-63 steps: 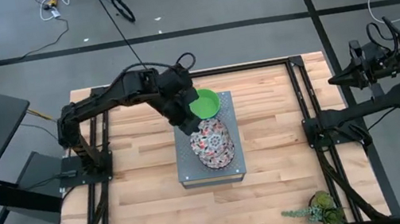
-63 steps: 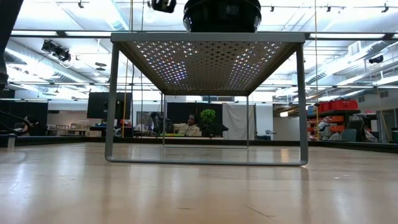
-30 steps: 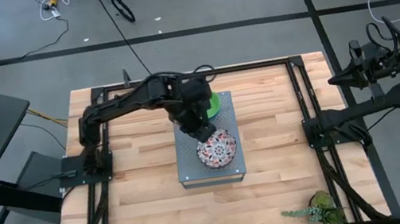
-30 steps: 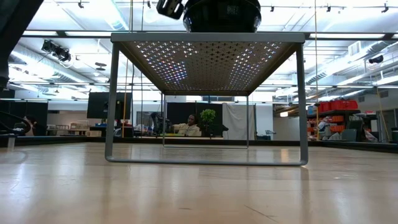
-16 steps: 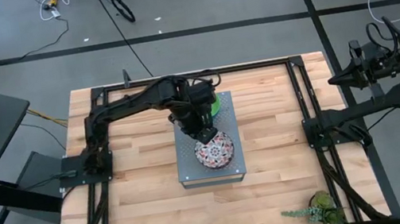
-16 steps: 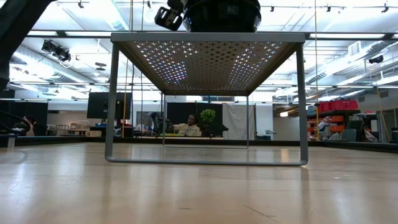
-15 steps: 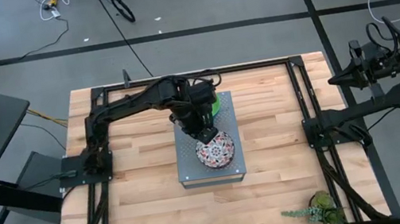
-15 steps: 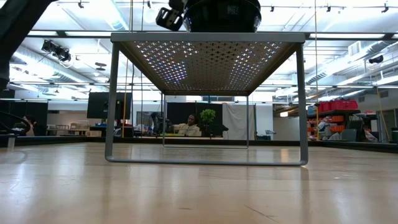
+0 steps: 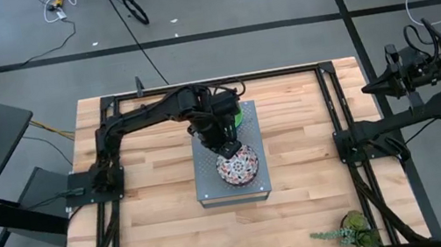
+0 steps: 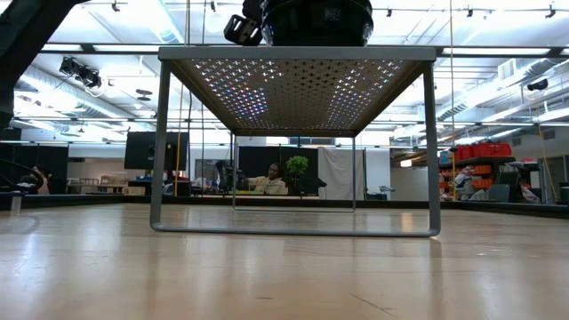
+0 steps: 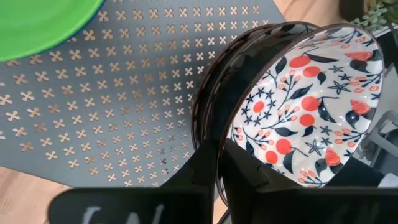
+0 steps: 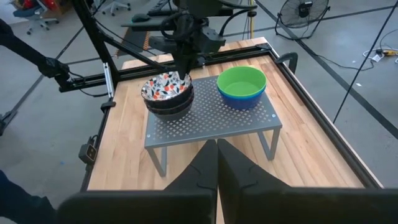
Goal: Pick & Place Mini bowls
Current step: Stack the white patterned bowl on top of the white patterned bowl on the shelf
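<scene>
A white floral mini bowl (image 9: 239, 167) sits on top of a stack of dark-rimmed bowls (image 11: 208, 93) at the near end of the grey perforated stand (image 9: 208, 187). My left gripper (image 9: 229, 147) is at this bowl's far-left rim, shut on it. A green bowl (image 12: 241, 78) rests nested in a blue bowl (image 12: 242, 98) at the stand's far end. My right gripper (image 12: 216, 146) is shut and empty, and waits beyond the table's right edge. In the low view only the stack's dark underside (image 10: 317, 22) shows above the stand. My left gripper (image 11: 217, 163) pinches the floral bowl's rim (image 11: 219, 149), one finger (image 11: 255, 180) inside the bowl and one finger (image 11: 196, 177) outside. It comes from above, pointing down. The bowl sits nested in the top of the stack, mouth up.
The stand stands mid-table on thin legs (image 10: 158, 142). Black frame rails (image 9: 334, 114) run along the table's left and right sides. A small green plant (image 9: 353, 228) sits at the near right corner. Bare wood (image 9: 166, 229) lies around the stand.
My left gripper has moved down and slightly toward the near edge, holding the floral bowl. The bowl has come down from above the stack and now sits in it. The green and blue bowls have stayed in place.
</scene>
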`<state>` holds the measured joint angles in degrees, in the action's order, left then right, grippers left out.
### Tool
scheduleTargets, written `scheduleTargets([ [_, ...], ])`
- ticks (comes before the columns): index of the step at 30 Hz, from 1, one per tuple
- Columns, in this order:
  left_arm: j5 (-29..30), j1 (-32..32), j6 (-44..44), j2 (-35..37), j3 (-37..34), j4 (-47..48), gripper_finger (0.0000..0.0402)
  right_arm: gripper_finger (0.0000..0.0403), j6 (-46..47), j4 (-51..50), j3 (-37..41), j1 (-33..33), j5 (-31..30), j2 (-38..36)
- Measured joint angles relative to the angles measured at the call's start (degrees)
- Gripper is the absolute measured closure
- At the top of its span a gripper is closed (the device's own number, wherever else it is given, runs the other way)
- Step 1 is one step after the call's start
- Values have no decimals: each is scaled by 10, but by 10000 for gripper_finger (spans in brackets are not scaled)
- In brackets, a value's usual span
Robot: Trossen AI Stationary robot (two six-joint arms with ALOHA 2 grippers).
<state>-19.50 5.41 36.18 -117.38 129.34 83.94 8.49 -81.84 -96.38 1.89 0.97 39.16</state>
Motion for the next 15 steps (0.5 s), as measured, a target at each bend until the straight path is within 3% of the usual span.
scheduleTargets([
  [15,4,0,-8,0,0,-2,339,400,0,0,0,0,0,0],
])
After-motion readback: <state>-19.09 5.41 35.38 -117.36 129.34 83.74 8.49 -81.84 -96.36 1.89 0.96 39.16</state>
